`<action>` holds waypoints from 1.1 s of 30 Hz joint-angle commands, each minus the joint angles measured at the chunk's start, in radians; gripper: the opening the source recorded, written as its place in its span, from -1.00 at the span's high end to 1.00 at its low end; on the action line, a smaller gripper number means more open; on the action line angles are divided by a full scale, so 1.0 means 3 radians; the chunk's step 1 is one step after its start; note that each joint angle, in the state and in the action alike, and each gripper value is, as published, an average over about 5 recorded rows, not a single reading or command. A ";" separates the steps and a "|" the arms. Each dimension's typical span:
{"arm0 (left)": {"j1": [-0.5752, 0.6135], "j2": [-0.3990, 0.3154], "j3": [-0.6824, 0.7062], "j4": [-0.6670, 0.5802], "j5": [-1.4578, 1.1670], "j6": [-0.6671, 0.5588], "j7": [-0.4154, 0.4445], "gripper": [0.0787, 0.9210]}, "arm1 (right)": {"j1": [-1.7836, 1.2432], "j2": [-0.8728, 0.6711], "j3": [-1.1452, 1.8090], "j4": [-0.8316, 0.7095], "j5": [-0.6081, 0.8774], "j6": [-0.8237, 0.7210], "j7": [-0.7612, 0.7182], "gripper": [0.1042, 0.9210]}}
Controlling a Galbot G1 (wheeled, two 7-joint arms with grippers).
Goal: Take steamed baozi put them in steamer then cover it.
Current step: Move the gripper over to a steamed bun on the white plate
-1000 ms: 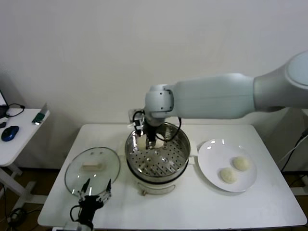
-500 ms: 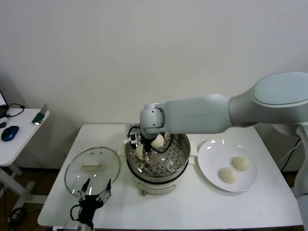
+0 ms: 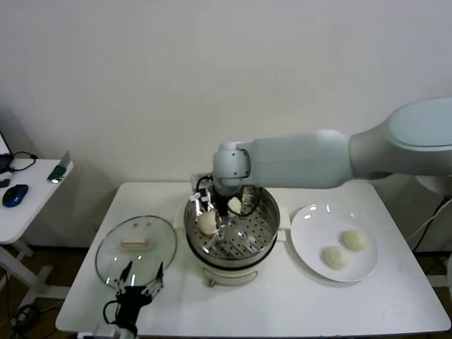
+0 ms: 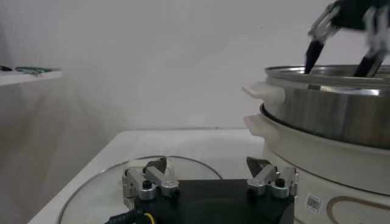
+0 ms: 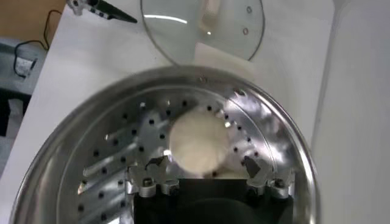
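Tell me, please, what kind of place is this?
Probably a lab or office room set up as a kitchen test: a plain white table with a steamer, and a side desk with a computer mouse.

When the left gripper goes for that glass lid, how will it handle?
The glass lid looks rigid and breakable, probably heavy for its flat shape. Its smooth dome seems slippery, so the cream handle is likely the safest hold. Lying flat on the table, it shouldn't roll.
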State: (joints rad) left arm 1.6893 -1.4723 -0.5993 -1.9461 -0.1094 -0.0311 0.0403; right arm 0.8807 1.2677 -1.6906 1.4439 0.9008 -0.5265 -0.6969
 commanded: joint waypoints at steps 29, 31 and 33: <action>-0.0057 -0.0018 0.0023 0.0070 0.0004 0.0021 -0.0001 -0.77 | -0.1451 -0.2806 0.0506 0.0228 -0.1987 0.0659 -0.0606 -0.76; -0.0056 -0.0017 0.0018 0.0078 0.0003 0.0020 -0.0002 -0.77 | -0.1562 -0.2739 0.0597 0.0165 -0.2028 0.0639 -0.0587 -0.76; -0.0057 -0.0017 0.0016 0.0082 0.0003 0.0021 -0.0002 -0.77 | -0.1633 -0.2678 0.0653 0.0104 -0.2064 0.0625 -0.0567 -0.76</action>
State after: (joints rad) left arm 1.6712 -1.4776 -0.5935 -1.9246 -0.1088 -0.0236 0.0400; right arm 0.6808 0.4894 -1.7004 1.5361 0.3803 -0.3370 -0.8802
